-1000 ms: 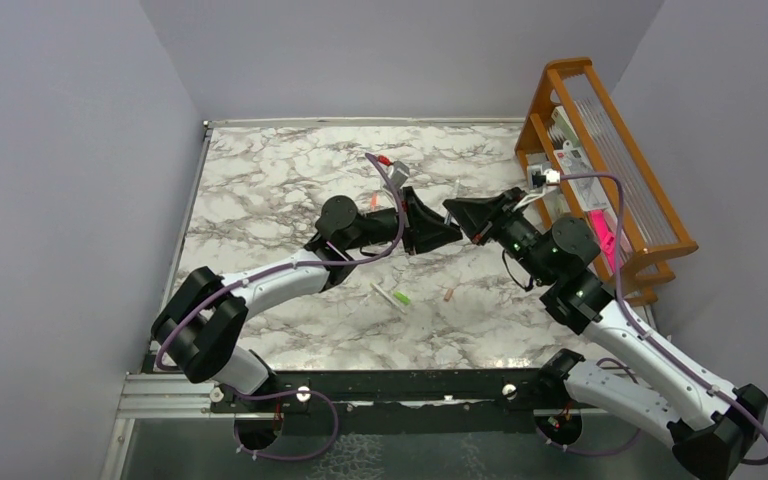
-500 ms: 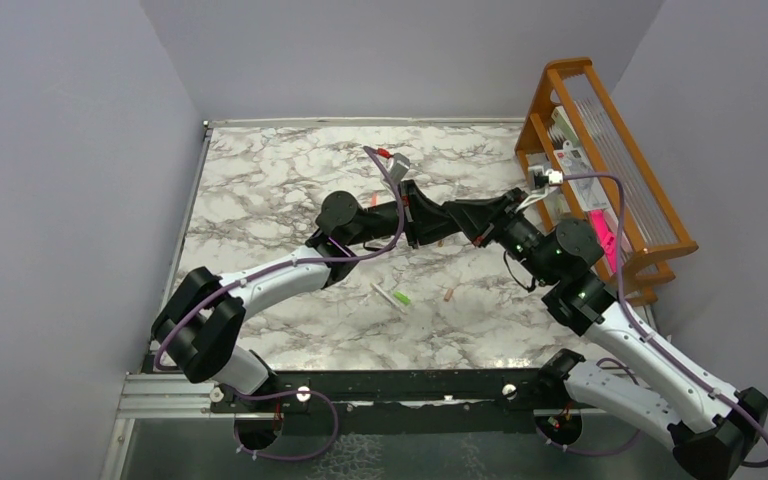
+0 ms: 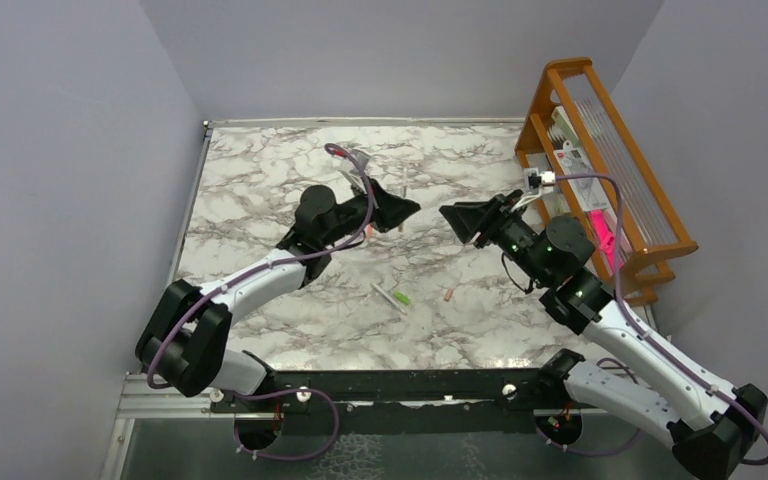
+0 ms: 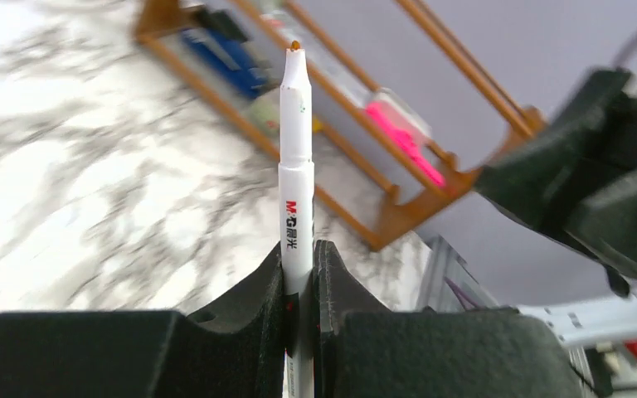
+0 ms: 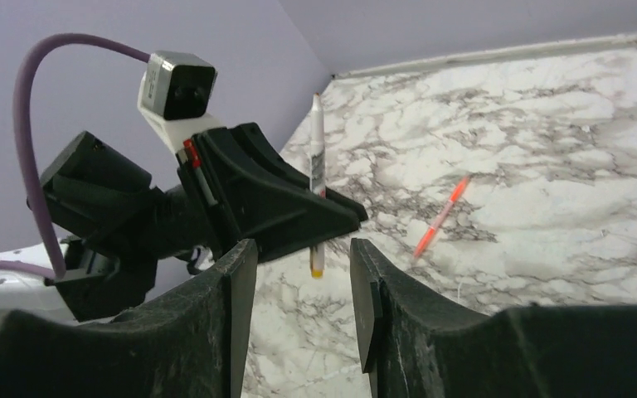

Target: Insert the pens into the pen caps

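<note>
Overhead, the left end effector (image 3: pixel 407 208) sits near the middle of the marble bench (image 3: pixel 260 180), clenched on a white pen (image 3: pixel 401 185). The pen's long axis runs almost straight from 12 to 6 o'clock in this view, and its free length sticks out toward 12. The right end effector (image 3: pixel 452 216) faces it from 3 o'clock, near but apart, with its jaws released and nothing in them. Toward 6 o'clock of both, a second whitish pen (image 3: pixel 386 292) lies flat, running from 10 to 4 o'clock, with a green cap (image 3: pixel 402 299) at its 4 o'clock end. A tan cap (image 3: pixel 447 295) lies alone to the 3 o'clock side of that one. A wooden rack (image 3: pixel 560 70) stands at the bench's 2 o'clock edge, with a pink item (image 3: pixel 600 235) and some pale packets on its shelves.

From the left wrist, the white pen (image 4: pixel 296 191) stands upright between the two black fingers (image 4: pixel 249 290), which press on its barrel near the printed label. Its tapered, orange-tipped nib points to 12 o'clock. The rack (image 4: pixel 431 157) lies blurred behind it, showing blue and pink things, and the right end effector (image 4: pixel 597 191) looms at 3 o'clock.

From the right wrist, the fingers (image 5: pixel 236 315) stand parted and hold nothing. Beyond them, the left end effector (image 5: pixel 274 207) grips the white pen (image 5: pixel 317 157), nib at 12 o'clock and yellowish tail end at 6. An orange-red pen (image 5: pixel 440 217) lies on the bench at 3 o'clock of it, running from 1 to 7 o'clock.
</note>
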`<state>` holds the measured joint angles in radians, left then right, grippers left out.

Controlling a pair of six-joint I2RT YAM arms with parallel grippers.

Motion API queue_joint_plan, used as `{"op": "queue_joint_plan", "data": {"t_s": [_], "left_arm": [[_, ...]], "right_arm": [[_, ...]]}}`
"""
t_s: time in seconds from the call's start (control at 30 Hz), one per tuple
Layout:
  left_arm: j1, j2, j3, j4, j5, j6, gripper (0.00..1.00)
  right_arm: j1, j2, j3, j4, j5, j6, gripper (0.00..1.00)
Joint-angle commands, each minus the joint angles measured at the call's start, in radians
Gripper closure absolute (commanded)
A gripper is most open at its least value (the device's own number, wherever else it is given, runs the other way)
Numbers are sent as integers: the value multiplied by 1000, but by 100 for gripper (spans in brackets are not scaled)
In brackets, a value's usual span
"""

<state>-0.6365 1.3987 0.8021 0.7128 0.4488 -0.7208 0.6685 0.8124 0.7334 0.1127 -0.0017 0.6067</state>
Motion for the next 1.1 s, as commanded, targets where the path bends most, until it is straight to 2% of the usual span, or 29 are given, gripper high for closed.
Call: {"op": "queue_joint_plan", "data": {"t_s": [0.0,0.07,0.17,0.27,0.4,0.6,0.77,1.07], "left_arm": [[130,-38,-93,-75,-53,-125,100],[167,-64,-133,-83,-76,-152,100],[192,-103,-160,-110,-102,-140,100],[209,-120,-161,-137,-101,-121,100],[223,-121,-159,-155,-97,-105,100],[231,-100,-146,-161,-85,-94,100],[234,-94,-142,-162,-77,-95,100],[238,-95,-141,-172,-64,-89,100]], "right_arm": [[5,75,-41,-41,-9,-7,55],[5,137,-57,-45,-44,-21,59],[6,231,-70,-78,-93,-19,81],[7,298,-126,-52,-130,11,98],[24,397,-177,-3,-182,39,99],[89,569,-99,-72,-210,19,99],[150,635,-100,-34,-195,52,99],[155,699,-99,-25,-158,67,99]]}}
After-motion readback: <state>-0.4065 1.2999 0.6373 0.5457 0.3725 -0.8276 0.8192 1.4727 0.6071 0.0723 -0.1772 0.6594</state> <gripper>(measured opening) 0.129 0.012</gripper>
